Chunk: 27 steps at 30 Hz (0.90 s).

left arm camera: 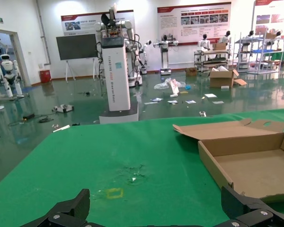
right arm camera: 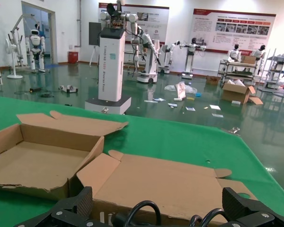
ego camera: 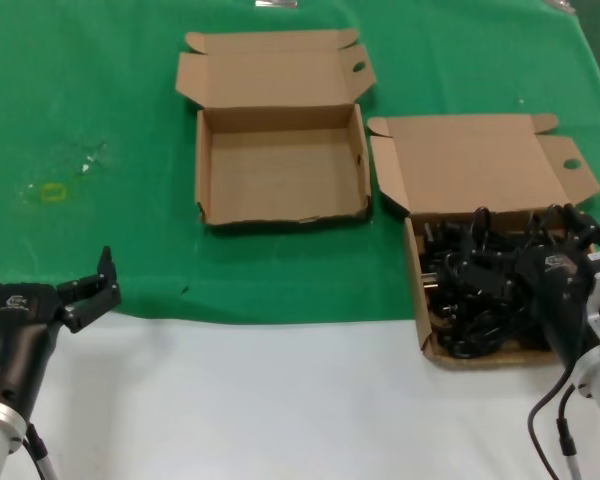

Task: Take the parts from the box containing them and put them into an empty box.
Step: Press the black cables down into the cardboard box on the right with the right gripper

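The black power cords (ego camera: pixel 485 285) lie tangled in the larger cardboard box (ego camera: pixel 417 290) at the right, whose lid (ego camera: pixel 470 165) is folded back. My right gripper (ego camera: pixel 530 222) is open just above the cords. The right wrist view shows its wide-apart jaws (right arm camera: pixel 156 210) over a cord loop (right arm camera: pixel 146 202), with nothing between them. The smaller empty box (ego camera: pixel 280 165) stands open at the centre and also shows in the right wrist view (right arm camera: pixel 33 161). My left gripper (ego camera: pixel 45 262) is open and empty at the front left, low over the cloth (left arm camera: pixel 156 210), with the empty box (left arm camera: pixel 255 165) beyond it.
A green cloth (ego camera: pixel 100 100) covers the far part of the table, and bare white tabletop (ego camera: pixel 280 400) lies in front. A small yellow mark (ego camera: pixel 52 192) is on the cloth at the left. The two boxes stand side by side, nearly touching.
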Tool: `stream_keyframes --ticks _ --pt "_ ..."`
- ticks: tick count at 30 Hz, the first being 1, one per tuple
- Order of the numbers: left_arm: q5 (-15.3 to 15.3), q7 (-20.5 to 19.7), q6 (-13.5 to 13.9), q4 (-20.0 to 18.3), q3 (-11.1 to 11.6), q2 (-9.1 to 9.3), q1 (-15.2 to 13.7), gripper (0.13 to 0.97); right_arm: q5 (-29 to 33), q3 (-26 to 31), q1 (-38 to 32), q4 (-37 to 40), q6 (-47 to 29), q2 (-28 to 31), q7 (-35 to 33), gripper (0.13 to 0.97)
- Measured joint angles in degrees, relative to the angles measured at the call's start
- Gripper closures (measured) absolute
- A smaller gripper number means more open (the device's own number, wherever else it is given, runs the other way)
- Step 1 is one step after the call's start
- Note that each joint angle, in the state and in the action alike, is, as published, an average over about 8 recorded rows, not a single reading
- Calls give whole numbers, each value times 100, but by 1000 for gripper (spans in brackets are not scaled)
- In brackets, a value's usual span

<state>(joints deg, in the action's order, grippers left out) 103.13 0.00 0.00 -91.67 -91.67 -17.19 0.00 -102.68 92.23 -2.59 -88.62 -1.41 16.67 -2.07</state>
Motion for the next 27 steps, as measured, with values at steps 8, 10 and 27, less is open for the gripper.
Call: stream_keyframes --ticks 8,10,27 --pt "0 0 0 0 0 0 0 132 0 0 0 0 0 0 0 129" --pt "0 0 0 0 0 0 0 132 0 0 0 0 0 0 0 129" --pt "0 0 0 0 0 0 0 132 0 0 0 0 0 0 0 129"
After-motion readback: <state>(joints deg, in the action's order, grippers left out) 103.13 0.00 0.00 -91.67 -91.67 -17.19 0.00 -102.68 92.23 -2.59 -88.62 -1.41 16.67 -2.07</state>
